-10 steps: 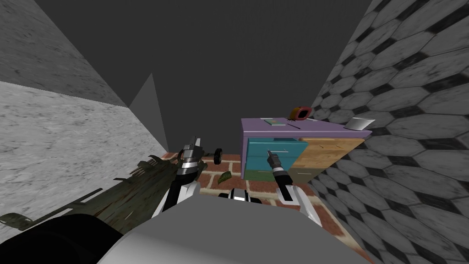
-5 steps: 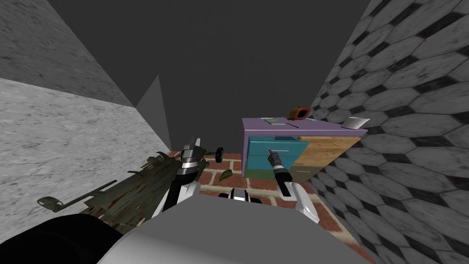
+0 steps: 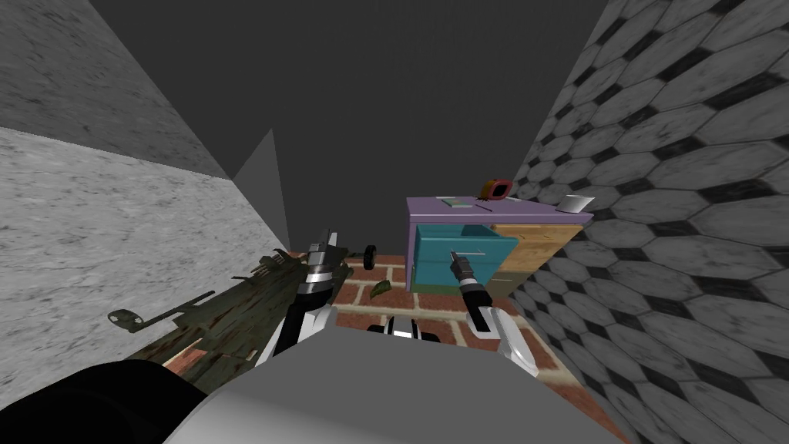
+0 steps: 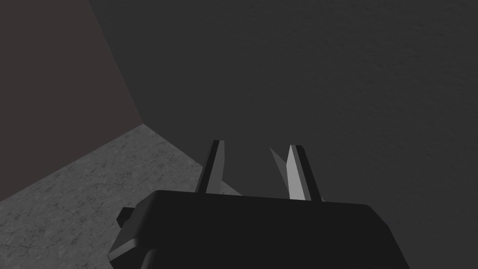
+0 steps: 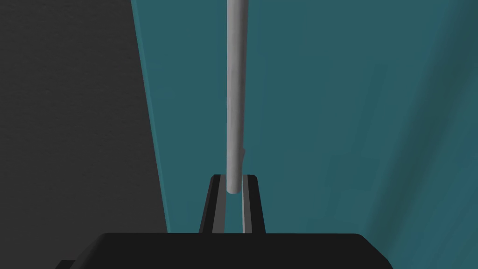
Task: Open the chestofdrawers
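Observation:
A chest of drawers (image 3: 539, 247) with a purple top stands against the hexagon-tiled wall. Its teal upper-left drawer (image 3: 462, 250) is pulled out from the body. My right gripper (image 3: 454, 256) is shut on the grey bar handle (image 5: 235, 93) of that drawer, close to one end of the bar. Teal drawer front (image 5: 326, 116) lies right behind the handle. My left gripper (image 3: 330, 235) hangs open over the brick floor to the left, its fingers (image 4: 295, 170) holding nothing.
A dark green plant (image 3: 223, 316) lies low on the left by the marbled wall. A small black wheel-like thing (image 3: 370, 257) and a leaf (image 3: 378, 290) sit on the brick floor. A red object (image 3: 495, 189), a book (image 3: 454, 203) and a white container (image 3: 575, 203) rest on the chest.
The teal drawer has slid further out with my right gripper on its handle. The whole view shifted, so I have backed away and turned a little.

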